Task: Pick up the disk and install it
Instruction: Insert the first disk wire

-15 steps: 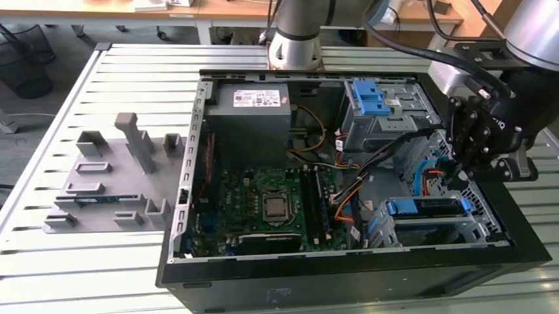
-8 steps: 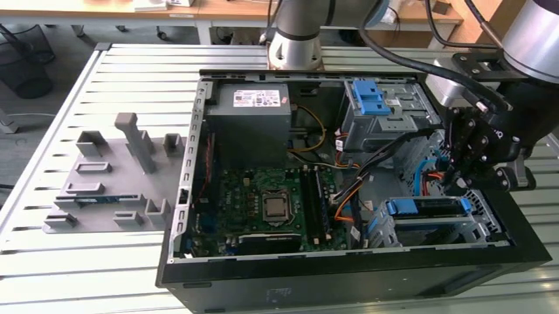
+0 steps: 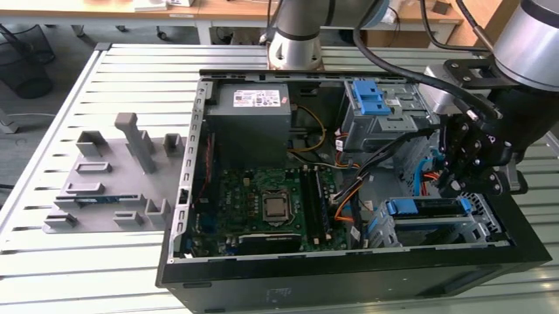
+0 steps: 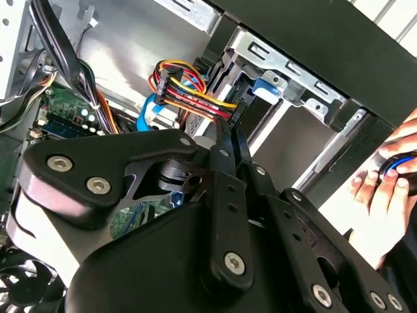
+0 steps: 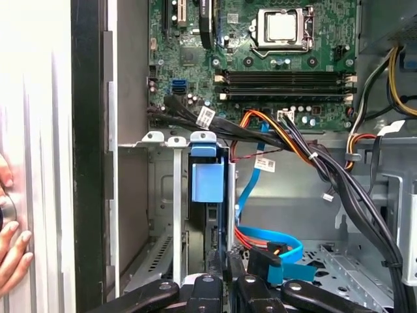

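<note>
Your arm comes in from the far side at the exterior view's right and bends downward, so its black wrist and gripper hang low on that side. In both wrist views you see the gripper's black linkage bars meeting, and the two thin fingers lie close side by side with only a small gap between them. A person's hand rests just beside the gripper in the second wrist view.
</note>
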`<state>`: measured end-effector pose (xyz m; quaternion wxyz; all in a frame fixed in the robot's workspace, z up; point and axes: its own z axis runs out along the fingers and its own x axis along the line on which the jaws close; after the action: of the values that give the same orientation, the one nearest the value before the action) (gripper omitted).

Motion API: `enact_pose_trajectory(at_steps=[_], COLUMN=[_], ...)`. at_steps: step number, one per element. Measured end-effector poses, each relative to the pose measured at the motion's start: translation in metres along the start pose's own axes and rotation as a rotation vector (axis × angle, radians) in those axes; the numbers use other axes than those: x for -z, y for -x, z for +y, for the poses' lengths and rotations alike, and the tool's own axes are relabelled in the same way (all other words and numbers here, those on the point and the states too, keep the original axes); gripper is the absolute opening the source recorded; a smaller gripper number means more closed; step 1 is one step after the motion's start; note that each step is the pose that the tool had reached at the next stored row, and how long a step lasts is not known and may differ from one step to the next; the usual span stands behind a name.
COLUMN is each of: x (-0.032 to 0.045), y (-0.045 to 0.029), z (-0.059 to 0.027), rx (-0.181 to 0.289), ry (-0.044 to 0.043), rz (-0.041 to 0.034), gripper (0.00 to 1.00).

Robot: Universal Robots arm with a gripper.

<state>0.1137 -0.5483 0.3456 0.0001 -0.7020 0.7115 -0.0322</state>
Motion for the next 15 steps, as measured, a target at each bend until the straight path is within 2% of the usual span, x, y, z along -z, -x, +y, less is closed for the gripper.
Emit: enact_pose_trajectory(at_steps=[2, 7, 12, 15], x=[-0.0016, -0.0024, -0.0061, -0.0071], y=[-0.0001, -0.0007, -0.0033, -0.0033], z=[0.001, 0.0055, 0.0063, 0.0069], rx=[0.003, 0.007, 0.007, 0.011], ry=[-0.0039, -0.0211, -0.0221, -0.024], rz=[-0.0044, -0.0048, -0.0055, -0.0102], gripper=[0.16, 0.16, 0.16, 0.16])
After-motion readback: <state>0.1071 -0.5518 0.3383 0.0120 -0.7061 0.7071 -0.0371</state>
